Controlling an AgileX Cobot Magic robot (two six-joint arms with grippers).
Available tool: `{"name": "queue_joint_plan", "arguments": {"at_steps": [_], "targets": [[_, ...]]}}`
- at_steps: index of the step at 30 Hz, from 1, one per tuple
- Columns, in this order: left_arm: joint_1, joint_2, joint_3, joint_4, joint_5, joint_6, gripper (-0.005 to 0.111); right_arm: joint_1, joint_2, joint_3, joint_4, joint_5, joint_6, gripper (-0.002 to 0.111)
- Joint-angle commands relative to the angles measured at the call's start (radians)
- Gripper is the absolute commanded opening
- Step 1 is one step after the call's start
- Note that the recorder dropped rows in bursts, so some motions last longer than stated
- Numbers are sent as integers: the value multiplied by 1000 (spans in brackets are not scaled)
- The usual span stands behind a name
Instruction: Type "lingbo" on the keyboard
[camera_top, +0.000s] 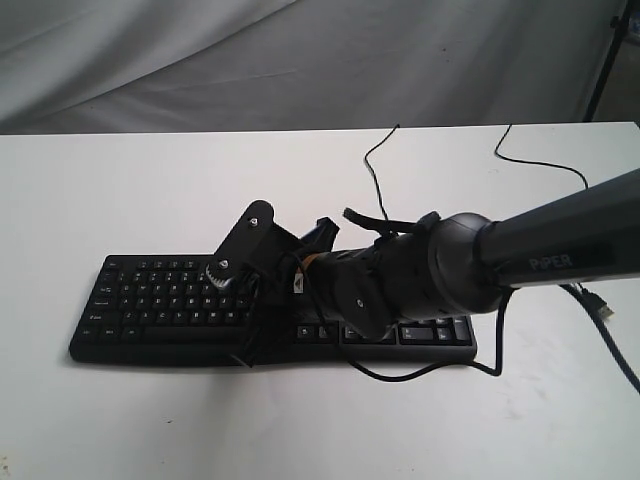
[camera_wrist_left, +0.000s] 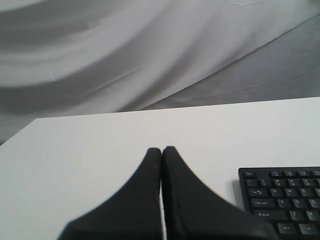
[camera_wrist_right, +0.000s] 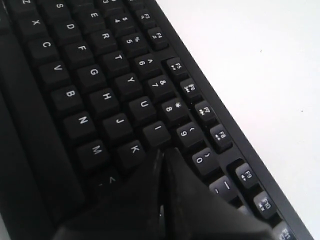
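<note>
Right arm (camera_top: 560, 245) low over black keyboard (camera_top: 150, 295)

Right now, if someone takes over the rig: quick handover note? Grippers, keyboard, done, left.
Left gripper: shut, empty, above bare table beside the Esc end of the keyboard.
Right gripper: shut, empty, tips low over the keys just past the I key, covering where O and L would be. Contact cannot be told.
Done: unknown, no screen in view.
Left: treat all of "lingbo" as unconfirmed and check the typed text before pressing on.
</note>
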Motion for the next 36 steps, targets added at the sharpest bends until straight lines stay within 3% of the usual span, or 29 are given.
{"name": "queue_joint_plan", "arguments": {"at_steps": [1,24,29,36], "targets": [[-4,3,5,-1,-4,-3,1,-7,0,-6,-9,-16,-8,0],[-4,3,5,-1,-4,-3,1,-7,-7,-9,-9,-14,-8,0],[-4,3,5,-1,-4,-3,1,-5,-14,-102,-29,109,-8,0],[-4,3,5,-1,-4,-3,1,-5,24,-162,-42,117,-8,0]]}}
